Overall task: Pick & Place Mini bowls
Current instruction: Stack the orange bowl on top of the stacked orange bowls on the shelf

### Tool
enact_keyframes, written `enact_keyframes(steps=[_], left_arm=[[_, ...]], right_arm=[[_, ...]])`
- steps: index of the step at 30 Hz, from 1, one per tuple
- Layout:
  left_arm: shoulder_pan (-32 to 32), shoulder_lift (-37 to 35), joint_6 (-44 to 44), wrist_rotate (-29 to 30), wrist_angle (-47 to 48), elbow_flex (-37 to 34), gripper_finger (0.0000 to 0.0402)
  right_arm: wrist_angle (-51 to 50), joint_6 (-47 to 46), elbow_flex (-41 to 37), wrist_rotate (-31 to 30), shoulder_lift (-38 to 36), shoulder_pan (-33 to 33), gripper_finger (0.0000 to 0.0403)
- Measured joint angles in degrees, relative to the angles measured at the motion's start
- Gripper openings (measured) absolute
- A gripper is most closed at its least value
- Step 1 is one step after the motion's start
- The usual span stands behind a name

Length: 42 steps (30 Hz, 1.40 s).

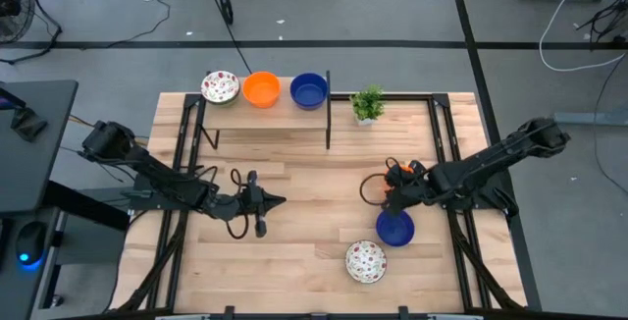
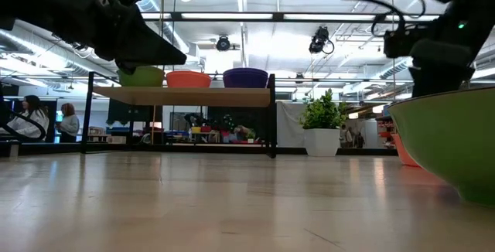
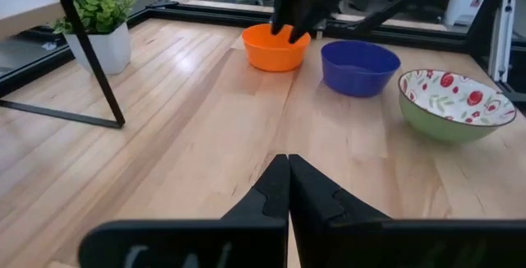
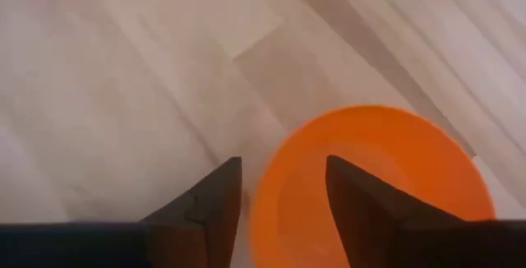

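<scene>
On the wooden table [image 1: 294,192], my right gripper [image 4: 283,187] is open over the rim of an orange bowl [image 4: 370,177], right of centre. My left gripper [image 3: 288,187] is closed, lower left.

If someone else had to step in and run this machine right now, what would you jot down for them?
Right claw: open, one finger inside and one outside the rim of the orange bowl on the table; nothing lifted yet.
Left claw: shut, empty, waiting at mid-table.
Shelf: floral bowl, second orange bowl and blue bowl already up there.
On the table: another blue bowl and another floral bowl, beside the orange one.
Probably left: those three table bowls.
</scene>
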<state>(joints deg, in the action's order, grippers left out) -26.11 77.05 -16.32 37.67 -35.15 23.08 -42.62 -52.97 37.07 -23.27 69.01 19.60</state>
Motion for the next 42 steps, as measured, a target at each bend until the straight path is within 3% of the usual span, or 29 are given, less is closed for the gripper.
enact_keyframes(steps=[11, 18, 21, 27, 30, 35, 38, 42], left_arm=[[0.0, 0.22, -0.02, 0.0, -0.73, 0.02, 0.0003], [0.0, 0.22, -0.04, 0.0, -0.91, 0.02, 0.0003], [0.0, 0.22, 0.18, 0.0, -1.02, 0.02, 0.0003], [0.47, 0.23, 0.48, -0.5, -1.15, 0.19, 0.0003], [2.39, 0.38, 2.31, -4.51, -1.14, 1.63, 0.0003], [7.75, 5.37, 9.8, -16.75, -1.12, 8.22, 0.0006], [9.9, 9.47, 15.96, -20.92, 0.89, 13.91, 0.0028], [11.7, 13.33, 22.91, -23.92, 8.67, 22.03, 0.0085]], right_arm=[[6.59, 3.29, -5.07, 4.85, 0.31, -3.53, 0.0127], [8.45, 7.56, -6.06, 6.84, 1.77, -3.5, 0.0048], [10.11, 12.12, -6.04, 6.5, 2.2, -3.5, 0.0012], [21.07, 24.86, -6.04, 7.05, 2.29, -3.5, 0.0011], [31.38, 35.28, -6.04, 9.56, 2.29, -3.5, 0.0005], [47.01, 50.24, -5.98, 16.0, 2.95, -3.75, 0.0005], [50.41, 54.7, -5.34, 18.03, 4.73, -4.38, 0.0005], [49.35, 59.63, -2.71, 20.95, 9.42, -4.69, 0.0005]])
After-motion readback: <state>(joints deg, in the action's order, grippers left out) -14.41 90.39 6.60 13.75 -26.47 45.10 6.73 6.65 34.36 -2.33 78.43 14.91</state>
